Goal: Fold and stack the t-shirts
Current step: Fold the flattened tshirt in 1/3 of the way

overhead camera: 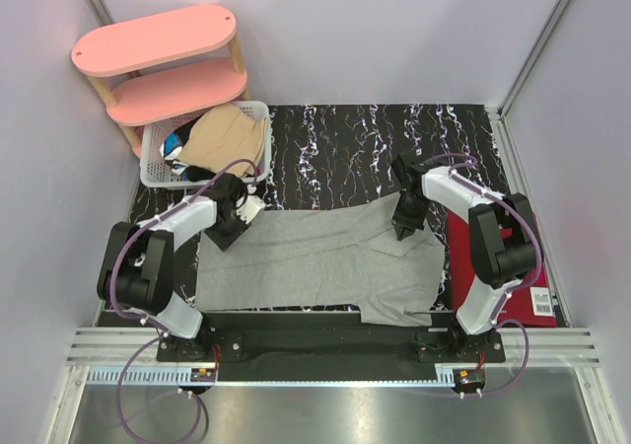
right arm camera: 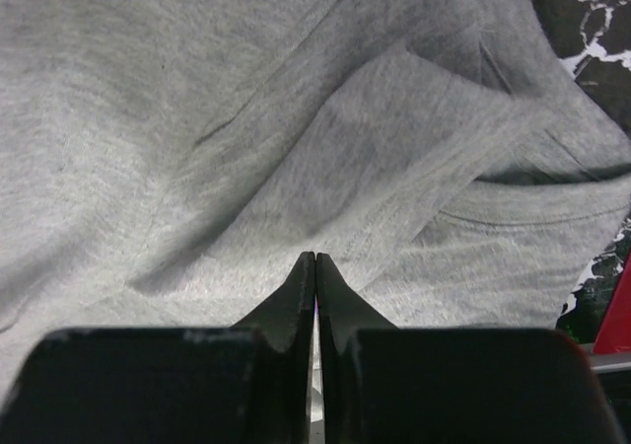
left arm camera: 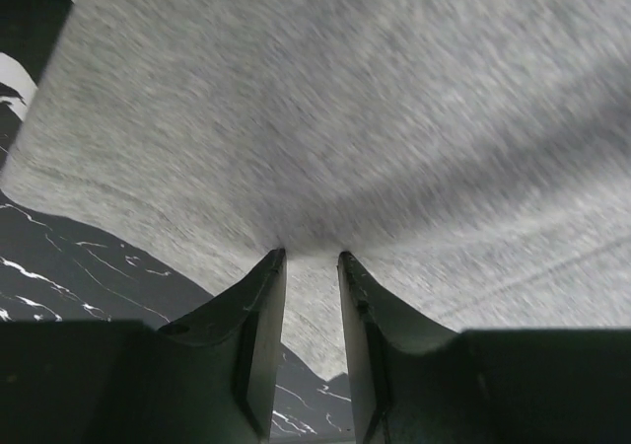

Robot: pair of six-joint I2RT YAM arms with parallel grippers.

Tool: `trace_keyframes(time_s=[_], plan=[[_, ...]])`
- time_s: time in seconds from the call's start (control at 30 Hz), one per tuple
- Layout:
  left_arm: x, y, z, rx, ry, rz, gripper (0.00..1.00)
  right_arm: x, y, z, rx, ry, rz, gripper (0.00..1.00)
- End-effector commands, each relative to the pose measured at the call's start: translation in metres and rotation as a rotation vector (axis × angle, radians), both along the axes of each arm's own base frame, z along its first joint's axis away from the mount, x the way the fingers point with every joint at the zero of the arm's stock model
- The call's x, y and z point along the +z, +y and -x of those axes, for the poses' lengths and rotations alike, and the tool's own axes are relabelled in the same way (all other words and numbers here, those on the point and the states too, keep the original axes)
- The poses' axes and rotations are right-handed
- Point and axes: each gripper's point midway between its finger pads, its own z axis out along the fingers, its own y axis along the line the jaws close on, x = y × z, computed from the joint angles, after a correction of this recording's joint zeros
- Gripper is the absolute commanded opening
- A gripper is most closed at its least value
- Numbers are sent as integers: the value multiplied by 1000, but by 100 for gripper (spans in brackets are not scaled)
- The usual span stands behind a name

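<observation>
Looking down from the top camera, I have the grey t-shirt (overhead camera: 315, 266) lying spread across the middle of the black marbled table (overhead camera: 335, 148), its long side running left to right between my two arms, with a creased flap turned over near its right end. My left gripper (overhead camera: 240, 219) sits at the shirt's far-left corner. On its wrist camera the fingers (left arm camera: 258, 316) stand a little apart with grey cloth running down into the gap between them (the view is blurred, so I cannot tell whether they actually bite on it). My right gripper (overhead camera: 404, 232) is down on the far-right part of the same shirt. There the fingers (right arm camera: 296, 296) are pressed together, their tips over the fabric with no fold between them, and creases run toward them from both sides. The other t-shirts are in the white basket (overhead camera: 158, 173) at the far-left corner of the table, a tan t-shirt (overhead camera: 229, 136) heaped on top of darker ones. A pink shelf (overhead camera: 158, 35) stands behind the basket, and a flat red object (overhead camera: 463, 257) lies on the table beside the right arm, just right of the grey shirt.
</observation>
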Motion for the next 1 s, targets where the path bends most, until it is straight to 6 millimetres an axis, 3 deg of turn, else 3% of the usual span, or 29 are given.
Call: trace_keyframes(time_s=[0.0,0.23,0.4,0.57,0.77,0.87,0.97], plan=[[5,2,-26,29,-78,-30,33,-11,-1,-13,3,-21,24,5],[-15,8,-34,20,-68,-76,32,-39,-1,-16,4,34,49,4],[-26,5,-43,22,-51,-86,31,-48,-2,-24,2,47,57,3],[-19,2,-63,10,-91,-111,31,-49,-10,-37,-23,40,61,3],[-13,-5,-83,19,-120,-95,31,-44,-18,-66,-55,-3,55,3],[-10,-13,-92,28,-139,-68,31,-37,-25,-95,-76,-51,53,3],[-8,-16,-95,26,-148,-64,30,-30,-24,-111,-72,-86,51,3]])
